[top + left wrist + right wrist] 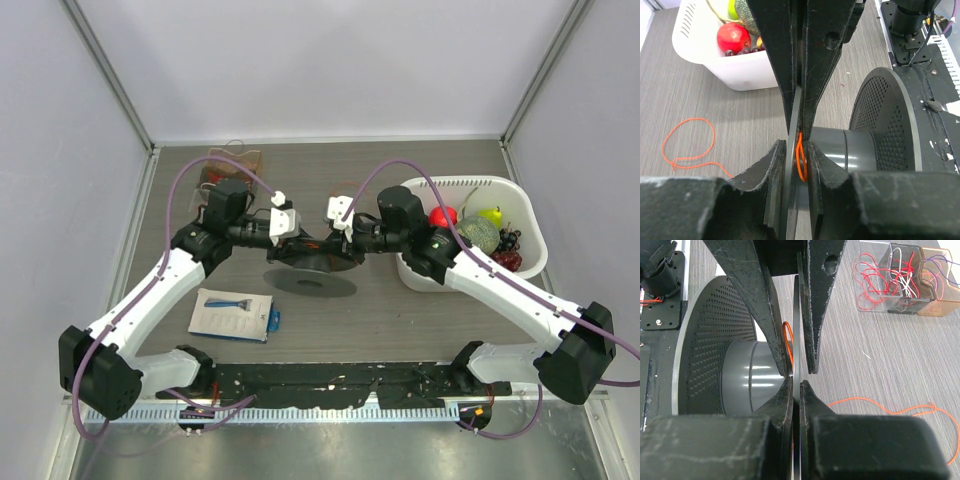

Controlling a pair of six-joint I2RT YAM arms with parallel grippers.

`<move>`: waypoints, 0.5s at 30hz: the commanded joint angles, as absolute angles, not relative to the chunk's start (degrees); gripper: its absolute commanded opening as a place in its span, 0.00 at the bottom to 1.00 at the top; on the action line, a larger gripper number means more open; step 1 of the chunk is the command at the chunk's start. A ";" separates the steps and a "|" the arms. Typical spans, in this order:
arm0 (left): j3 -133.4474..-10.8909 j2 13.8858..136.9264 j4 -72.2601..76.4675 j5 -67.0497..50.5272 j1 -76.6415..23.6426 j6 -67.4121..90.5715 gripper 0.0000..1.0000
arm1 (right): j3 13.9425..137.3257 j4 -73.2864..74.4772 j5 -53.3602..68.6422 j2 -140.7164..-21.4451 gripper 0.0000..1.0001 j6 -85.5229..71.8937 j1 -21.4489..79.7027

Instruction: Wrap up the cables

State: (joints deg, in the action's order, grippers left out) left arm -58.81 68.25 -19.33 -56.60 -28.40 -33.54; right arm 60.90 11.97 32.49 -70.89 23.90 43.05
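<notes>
A grey spool with perforated flanges is held above the table between both grippers. My left gripper is part open around the spool's thin flange, with a loop of orange cable loose beside it. The rest of that cable trails loose on the table. My right gripper is shut on the same thin flange from the opposite side, beside the grey hub. Orange cable shows behind its finger, and more of it lies on the wood.
A white basket of fruit stands at the right. Clear boxes of tangled red, white and purple wires sit at the far left. A blue razor pack lies near the left arm. A black mat runs along the near edge.
</notes>
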 commanded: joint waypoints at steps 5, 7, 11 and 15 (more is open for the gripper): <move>-61.26 68.47 -15.91 -58.80 -28.92 -28.13 0.23 | 62.49 5.71 33.05 -70.05 0.01 23.91 43.07; -60.91 68.64 -14.60 -58.80 -28.92 -26.64 0.22 | 62.40 5.71 32.87 -70.14 0.01 23.99 43.07; -60.91 68.82 -13.36 -58.89 -29.00 -24.70 0.19 | 62.32 5.63 32.78 -69.96 0.01 23.82 42.98; -60.38 69.08 -11.34 -59.06 -29.00 -21.10 0.19 | 62.14 5.01 32.52 -69.96 0.01 23.20 43.15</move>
